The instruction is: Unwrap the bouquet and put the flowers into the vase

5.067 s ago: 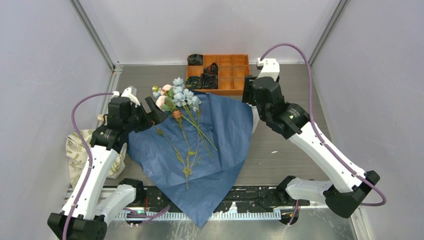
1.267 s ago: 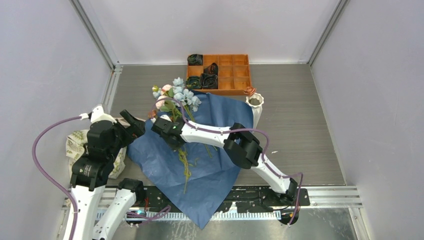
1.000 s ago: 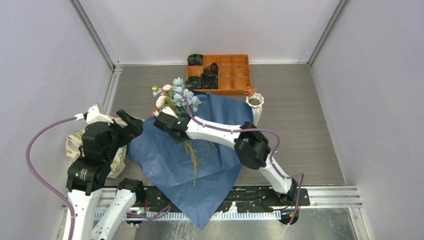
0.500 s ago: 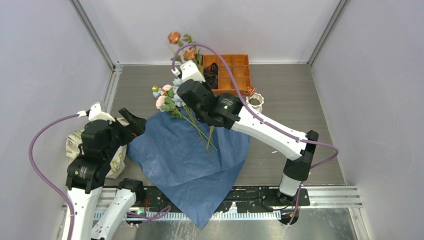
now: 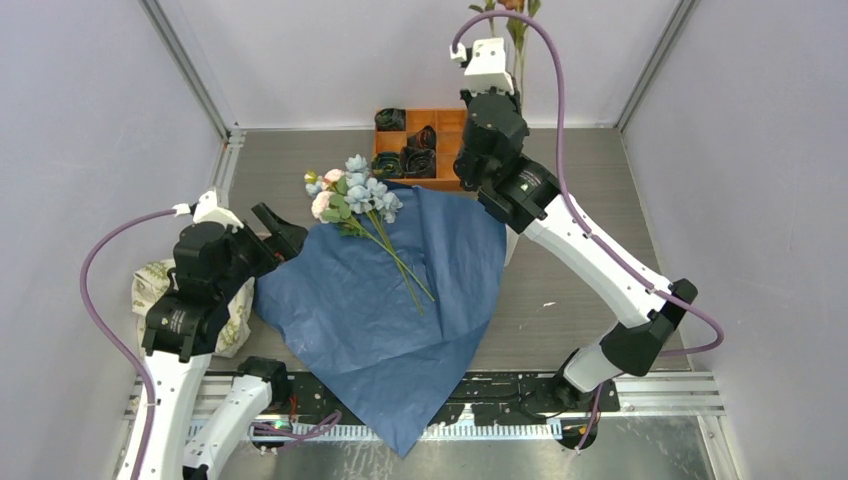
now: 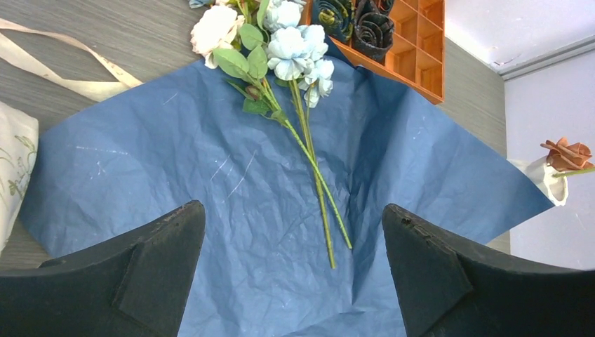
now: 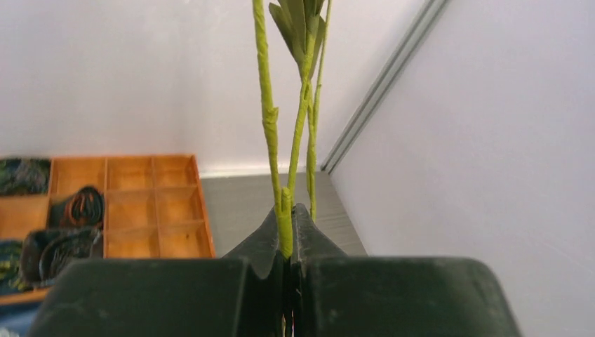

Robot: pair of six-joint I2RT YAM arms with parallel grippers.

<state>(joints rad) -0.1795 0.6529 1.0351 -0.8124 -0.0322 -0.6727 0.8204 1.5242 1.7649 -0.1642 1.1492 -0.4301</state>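
- Right jaws are clamped on green stems (image 7: 270,119), upright, high near the back wall.
- The vase (image 6: 540,175) stands by the far corner of the blue paper (image 6: 175,210), an orange rose (image 6: 565,153) inside.
- Bring the stems down vertical over the rim; release once seated.
- Left jaws gape above the paper, where other flowers (image 6: 291,53) lie.

- No writing, label, brand, number or sign can be read in any of the views.
- The cloth bag (image 6: 14,168) shows only a leaf print, no letters.
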